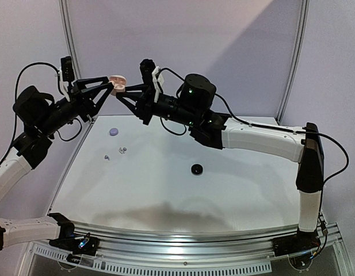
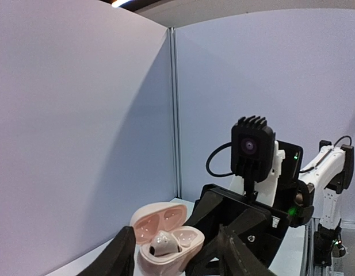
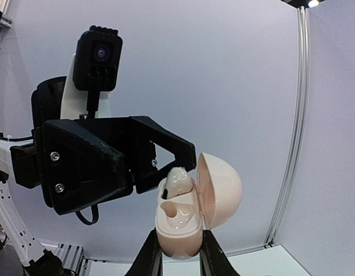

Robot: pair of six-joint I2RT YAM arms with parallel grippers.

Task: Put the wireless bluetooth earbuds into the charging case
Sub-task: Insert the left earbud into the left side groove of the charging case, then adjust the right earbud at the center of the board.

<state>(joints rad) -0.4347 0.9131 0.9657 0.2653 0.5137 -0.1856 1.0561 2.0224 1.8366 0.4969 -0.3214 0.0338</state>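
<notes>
My right claw (image 3: pixel 180 256) is clamped on the open pink case (image 3: pixel 186 227) at the lower centre of its wrist frame, one pale earbud (image 3: pixel 177 177) seated inside, my left claw (image 2: pixel 174 256) parted around it.

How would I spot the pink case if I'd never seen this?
Look above the far-left corner of the white table, where the left gripper and right gripper meet in mid-air. The pink case sits between their tips, lid open. Unlike the lavender puck and black puck lying on the table, it is held up high.
</notes>
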